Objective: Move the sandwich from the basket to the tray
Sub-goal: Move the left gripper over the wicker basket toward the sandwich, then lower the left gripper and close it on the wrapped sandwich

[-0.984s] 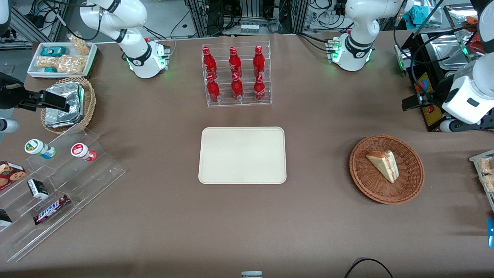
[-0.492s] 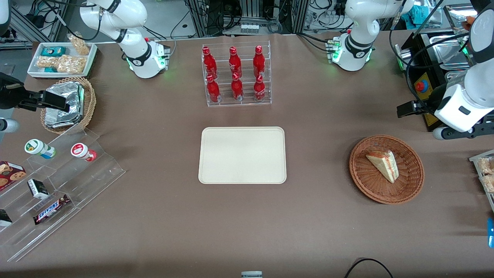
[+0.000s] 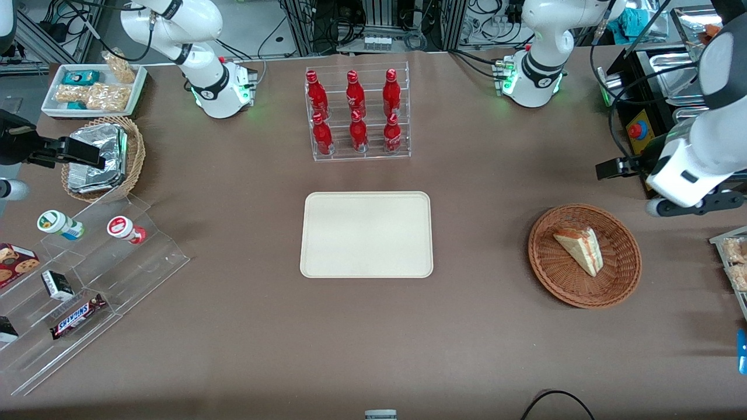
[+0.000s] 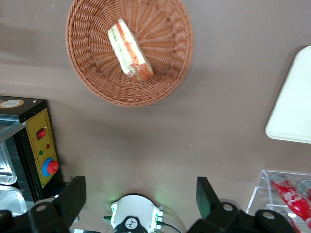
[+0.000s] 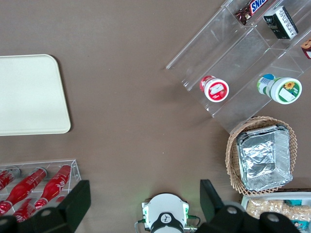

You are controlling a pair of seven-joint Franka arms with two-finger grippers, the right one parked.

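Front view: your tool, fingers spread, hangs at the basket's one o'clock; sandwich unmoved, tray bare — everything remains.

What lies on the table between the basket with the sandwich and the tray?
Nothing: in the front view only bare brown tabletop separates the basket from the tray. The gripper hovers farther back, open.

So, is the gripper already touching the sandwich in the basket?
Apart. In the left wrist view the open gripper has bare table between it and the basket, where the sandwich lies untouched. The front view shows the same gap.
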